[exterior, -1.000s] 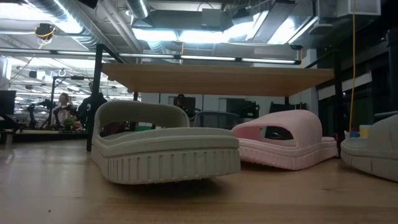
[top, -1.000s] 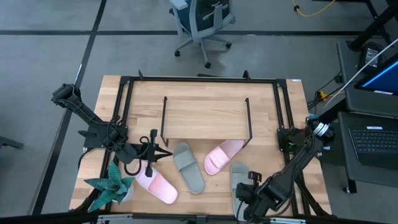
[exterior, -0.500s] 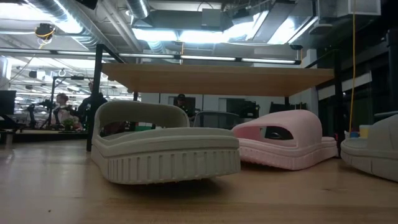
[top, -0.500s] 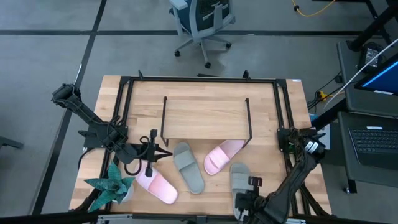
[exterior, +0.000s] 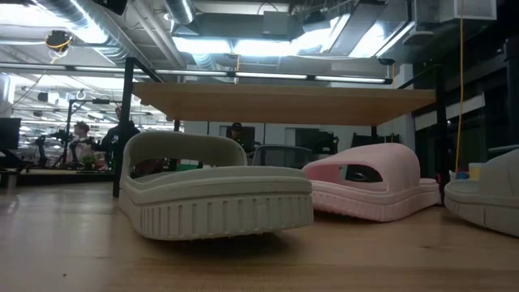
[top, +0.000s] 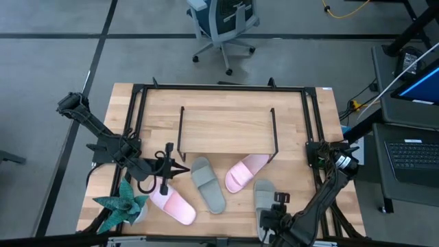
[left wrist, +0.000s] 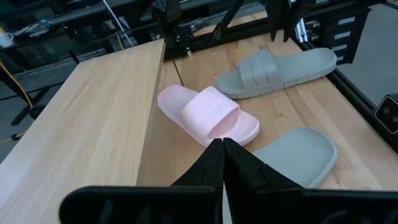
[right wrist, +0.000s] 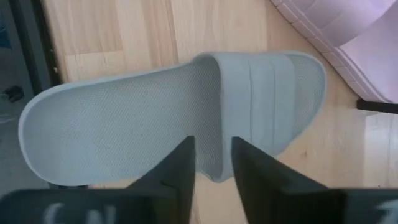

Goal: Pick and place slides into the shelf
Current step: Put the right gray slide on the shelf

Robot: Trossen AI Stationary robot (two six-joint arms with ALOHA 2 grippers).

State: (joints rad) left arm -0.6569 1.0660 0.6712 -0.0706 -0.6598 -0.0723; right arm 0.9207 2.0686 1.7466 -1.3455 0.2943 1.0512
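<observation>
high view gives me the wooden table (top: 226, 103) first, with the shelf (top: 228, 130) standing empty near its middle, all four slides down on the tabletop in front of it. one grey-green slide (top: 208, 184) lies just beside a pale pink slide (top: 245, 172) whose heel end reaches the shelf's front right corner. a second pink slide (top: 171, 203) sits at the front left by the teal plant (top: 122, 204), and the other grey-green slide (top: 264, 200) is at the front right edge. my right gripper (right wrist: 211, 163) hovers over that last one, fingers spread apart with a gap between them, straddling its side rim near the strap; i can't quite tell if they touch the foam. my left gripper (left wrist: 221, 163) waits above the front left slide, fingers pressed together, holding nothing.
</observation>
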